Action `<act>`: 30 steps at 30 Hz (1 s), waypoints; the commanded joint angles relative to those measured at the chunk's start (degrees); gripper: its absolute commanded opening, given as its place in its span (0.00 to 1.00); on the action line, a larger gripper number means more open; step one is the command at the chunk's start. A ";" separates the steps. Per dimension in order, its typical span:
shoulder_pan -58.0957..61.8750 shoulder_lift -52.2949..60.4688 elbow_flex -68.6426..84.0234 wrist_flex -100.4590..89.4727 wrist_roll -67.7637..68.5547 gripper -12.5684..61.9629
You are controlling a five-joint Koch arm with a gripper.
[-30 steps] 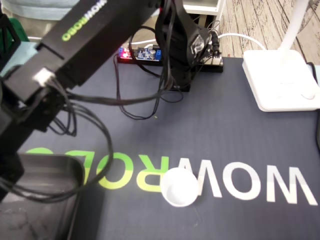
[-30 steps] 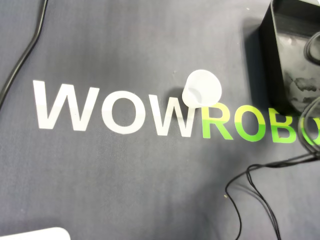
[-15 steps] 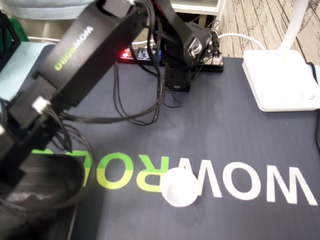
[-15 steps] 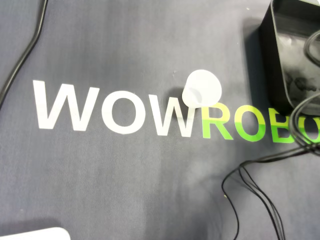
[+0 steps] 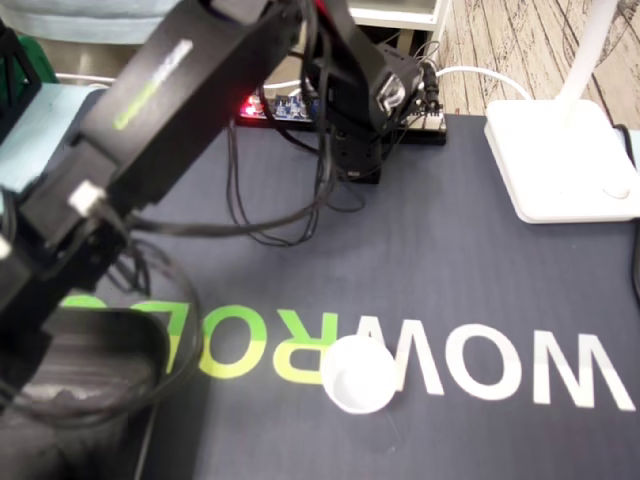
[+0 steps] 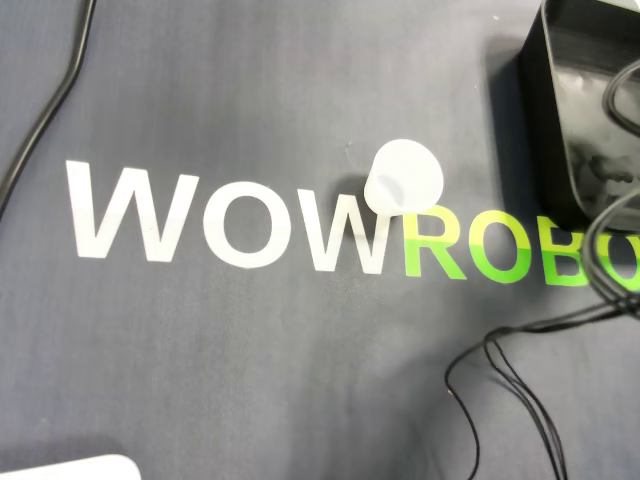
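Note:
A small white cup stands upright on the dark mat, on the printed lettering; the overhead view shows the same cup between the white and green letters. The black arm reaches from its base at the back down to the lower left, above a black tray. My gripper is a dark shape at the left edge over that tray, well left of the cup. Its jaws cannot be made out. In the overhead view only the cables show of the arm.
A white lamp base sits at the back right of the mat. The arm's base and circuit board stand at the back centre. Loose black cables hang under the arm. Another black cable lies at the overhead view's left.
The arm has shifted over the tray, its forearm now steeper than a second ago, and its hanging cables swung. The cup has not moved.

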 commanded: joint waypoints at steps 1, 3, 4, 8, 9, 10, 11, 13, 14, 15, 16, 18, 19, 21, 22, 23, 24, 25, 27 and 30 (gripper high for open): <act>-0.26 5.98 -1.14 -3.87 -7.47 0.25; -0.18 7.82 -0.88 -3.87 -12.48 0.25; -0.18 8.70 -0.88 -3.87 -14.94 0.25; -0.35 13.27 0.97 -3.87 -24.43 0.25; -0.62 14.41 1.67 -3.87 -26.54 0.25; -0.79 15.73 2.37 -3.87 -28.65 0.25; -1.14 16.87 3.16 -3.87 -30.41 0.25; -1.85 19.42 5.27 -3.87 -34.28 0.25; -2.37 20.92 6.59 -3.87 -36.47 0.25; -2.90 22.41 8.17 -3.96 -38.41 0.25; -3.25 23.82 9.58 -4.22 -40.43 0.25; -4.31 26.37 12.83 -5.89 -44.47 0.25; -4.83 27.69 14.85 -7.56 -46.58 0.25; -6.15 30.67 19.69 -10.99 -51.86 0.25; -6.68 32.17 21.80 -11.95 -54.49 0.25; -7.29 33.40 23.38 -12.04 -57.04 0.25; -7.73 34.72 24.61 -12.04 -59.15 0.25; -8.09 35.95 25.93 -11.95 -61.17 0.25; -9.32 38.32 29.00 -11.95 -66.36 0.25; -11.78 42.45 33.57 -11.95 -73.92 0.25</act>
